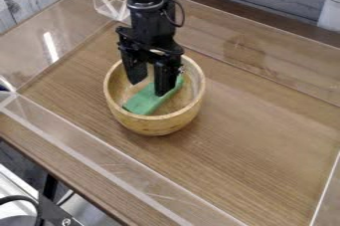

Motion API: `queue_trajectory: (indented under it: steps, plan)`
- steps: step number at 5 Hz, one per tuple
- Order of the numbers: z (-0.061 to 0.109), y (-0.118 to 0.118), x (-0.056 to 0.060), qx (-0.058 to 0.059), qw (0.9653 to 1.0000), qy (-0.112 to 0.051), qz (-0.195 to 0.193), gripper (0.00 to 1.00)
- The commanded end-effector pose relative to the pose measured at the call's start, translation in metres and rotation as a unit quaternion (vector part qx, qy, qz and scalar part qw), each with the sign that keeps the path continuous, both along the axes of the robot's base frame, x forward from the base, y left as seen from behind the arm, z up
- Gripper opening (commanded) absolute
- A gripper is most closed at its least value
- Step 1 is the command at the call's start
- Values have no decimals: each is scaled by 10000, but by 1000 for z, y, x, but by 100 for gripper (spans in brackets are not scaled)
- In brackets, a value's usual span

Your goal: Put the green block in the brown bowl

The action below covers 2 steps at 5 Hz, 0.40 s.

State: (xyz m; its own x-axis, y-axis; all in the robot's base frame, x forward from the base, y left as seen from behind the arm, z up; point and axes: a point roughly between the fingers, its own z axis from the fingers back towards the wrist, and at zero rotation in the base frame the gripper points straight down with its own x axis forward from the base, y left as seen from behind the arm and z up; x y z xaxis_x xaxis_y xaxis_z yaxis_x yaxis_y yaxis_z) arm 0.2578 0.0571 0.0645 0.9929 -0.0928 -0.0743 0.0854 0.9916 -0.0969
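Observation:
The brown bowl [155, 116] is a round light wooden bowl standing at the left middle of the table. Inside it lies the green block [147, 99], a flat bright green bar resting tilted on the bowl's floor. My gripper [151, 79] points straight down into the bowl, directly above the block. Its black fingers [134, 71] are spread open and the block lies loose below them, free of both.
A clear plastic wall [159, 184] rims the wooden table [253, 101] along the front and left sides. The black arm rises from the gripper toward the back.

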Motion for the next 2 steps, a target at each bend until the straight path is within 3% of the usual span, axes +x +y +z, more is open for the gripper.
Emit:
queue_trajectory:
  steps: [1,2]
  plan:
    - [26,4,11,65,9992,-388,57,100]
    - [41,1,13,55,9984,-555,67,100]
